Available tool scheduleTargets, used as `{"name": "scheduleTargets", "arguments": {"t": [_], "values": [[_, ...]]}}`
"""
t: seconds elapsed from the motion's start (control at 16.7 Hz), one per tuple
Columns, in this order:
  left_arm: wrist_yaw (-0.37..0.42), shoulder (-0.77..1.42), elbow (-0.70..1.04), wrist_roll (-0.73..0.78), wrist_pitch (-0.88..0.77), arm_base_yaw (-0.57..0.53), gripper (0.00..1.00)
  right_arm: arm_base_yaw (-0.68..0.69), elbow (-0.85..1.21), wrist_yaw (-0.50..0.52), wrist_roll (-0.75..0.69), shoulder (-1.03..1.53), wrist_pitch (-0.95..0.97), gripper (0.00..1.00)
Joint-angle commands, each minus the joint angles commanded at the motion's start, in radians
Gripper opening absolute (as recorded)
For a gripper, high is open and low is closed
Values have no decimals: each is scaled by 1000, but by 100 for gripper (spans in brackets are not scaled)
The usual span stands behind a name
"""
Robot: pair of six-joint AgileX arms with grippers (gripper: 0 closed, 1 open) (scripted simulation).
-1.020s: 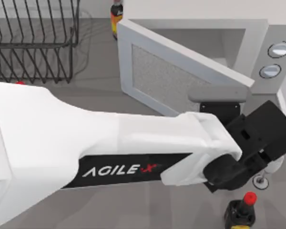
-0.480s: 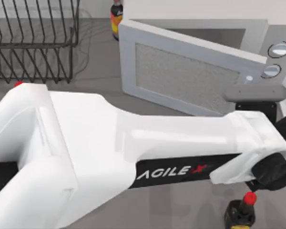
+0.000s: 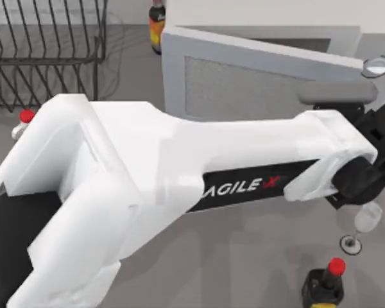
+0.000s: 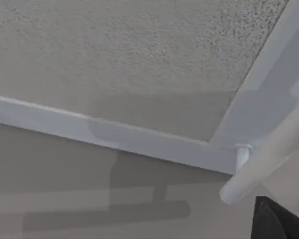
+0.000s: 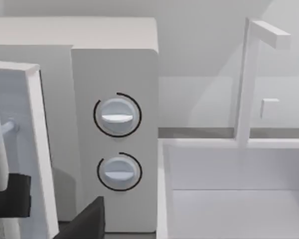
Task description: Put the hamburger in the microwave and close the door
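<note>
The door [image 3: 263, 80] of the microwave [image 3: 346, 35] stands almost shut, leaving only a thin wedge of gap at its handle end. My left arm reaches across the table. Its black gripper [image 3: 371, 154] sits against the door's outer face just below the grey handle [image 3: 337, 94]. In the left wrist view the speckled window panel [image 4: 139, 59] and the pale bar handle [image 4: 269, 159] are very near. The right wrist view looks at the grey side panel with two knobs [image 5: 117, 115] and the door's edge [image 5: 35, 149]. The hamburger is hidden from view.
A wire rack [image 3: 45, 58] stands at the back left and a bottle [image 3: 156, 22] behind the microwave's left corner. At the front right are a wine glass [image 3: 366, 221] and a red-capped bottle [image 3: 327, 282]. A white tray [image 5: 229, 189] lies right of the microwave.
The door has swung from about half open to almost shut. My left arm moved toward the back right with it, staying at the handle end.
</note>
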Motion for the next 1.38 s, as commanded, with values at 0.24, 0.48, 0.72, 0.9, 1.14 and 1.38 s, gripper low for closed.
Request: {"name": "scheduleTargets", "arguments": {"t": [0.24,0.48,0.72,0.9,1.14,1.38], "values": [[36,59,85,73,28,75,0,0,0,0,0,0,0,100],[34,54,82,73,27,72,0,0,0,0,0,0,0,100],[53,117,155,99,-5,99,0,0,0,0,0,0,0,100],[78,208,317,131,-40,134,0,0,0,0,0,0,0,100],[110,319,552,174,-85,181,0,0,0,0,0,0,0,100],[137,381,627,209,-117,221,0,0,0,0,0,0,0,100]]}}
